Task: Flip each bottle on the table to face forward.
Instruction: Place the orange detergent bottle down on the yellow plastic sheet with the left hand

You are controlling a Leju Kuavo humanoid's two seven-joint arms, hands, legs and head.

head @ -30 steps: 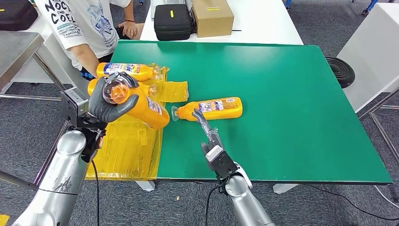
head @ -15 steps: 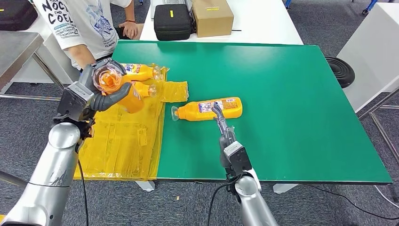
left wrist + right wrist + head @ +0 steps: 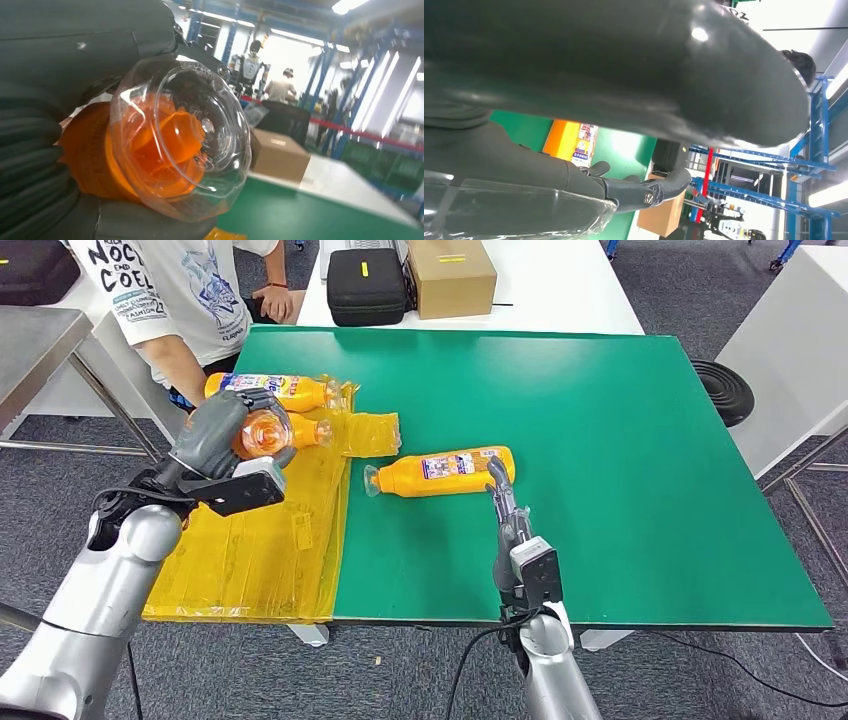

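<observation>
At the far left of the head view the left hand (image 3: pixel 222 435) is raised over the yellow plastic sheet (image 3: pixel 255 540), its grey fingers wrapped tightly around an orange bottle (image 3: pixel 262 433) that it holds with the clear cap end turned toward the camera; the left wrist view shows the same held bottle (image 3: pixel 165 145) close up, a transparent domed cap over an orange nozzle, with the thumb and dark fingers (image 3: pixel 30 150) clamped around its neck. In the upper left of the frame a person in a white printed T-shirt (image 3: pixel 170 290) stands at the table's corner. Just right of the left hand, two more orange bottles lie on the yellow sheet: one with a blue and white label (image 3: pixel 275 390) lying on its side near the table's upper left edge, and another (image 3: pixel 312 430) partly hidden behind the held bottle. Toward the centre of the green table (image 3: pixel 620 440), a fourth orange bottle (image 3: pixel 445 471) lies on its side, cap pointing left, label facing up. Right beside its right end is the right hand (image 3: pixel 503 502), fingers stretched out straight and close together, tips held well above the bottle. At the top centre a black case (image 3: pixel 366 285) and a cardboard box (image 3: pixel 451 276) sit on a white table beyond.
</observation>
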